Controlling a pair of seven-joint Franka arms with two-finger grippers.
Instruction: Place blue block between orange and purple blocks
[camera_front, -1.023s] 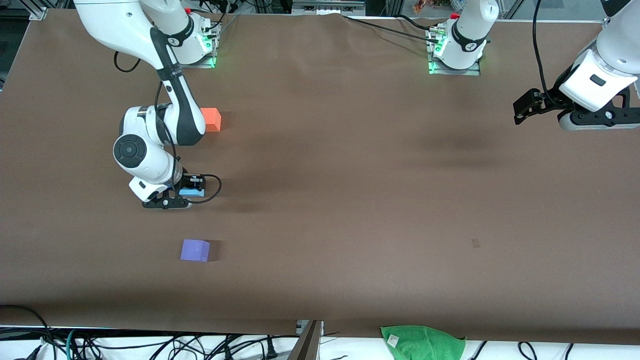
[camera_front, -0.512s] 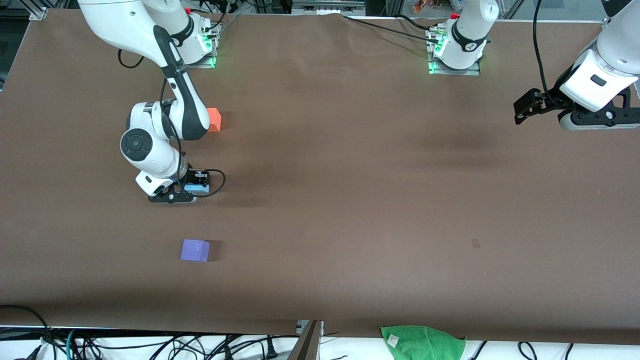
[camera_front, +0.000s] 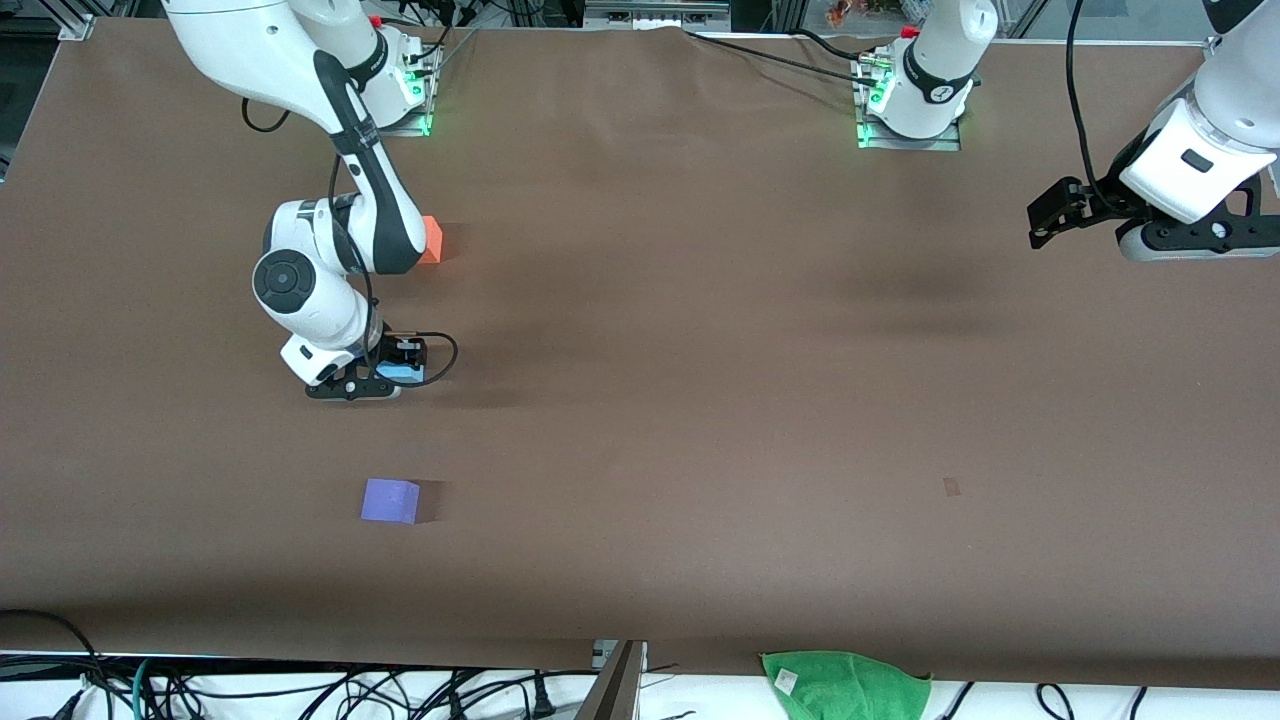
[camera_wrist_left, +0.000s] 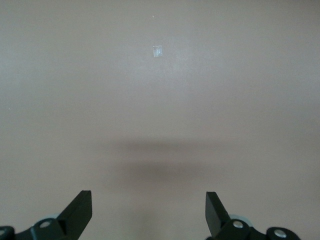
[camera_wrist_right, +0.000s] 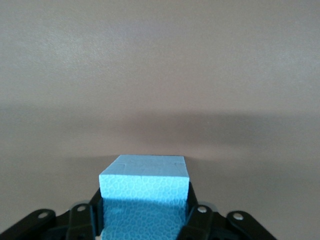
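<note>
blue block (camera_wrist_right: 144, 192): matt foam, fine pebbled cell texture | orange block (camera_front: 431, 240) and purple block (camera_front: 390, 500): matt, no shine | table (camera_front: 700, 400): matt brown paper-like cover, slightly wrinkled | arm shells: glossy white plastic | right gripper (camera_front: 400, 372) and left gripper (camera_wrist_left: 149, 215): matt black plastic | green cloth (camera_front: 845, 685): soft, fuzzy fabric

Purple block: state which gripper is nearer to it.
Right. The right gripper, shut on the blue block, is over the table between the orange block and the purple block. The left gripper waits, open, at the left arm's end.
</note>
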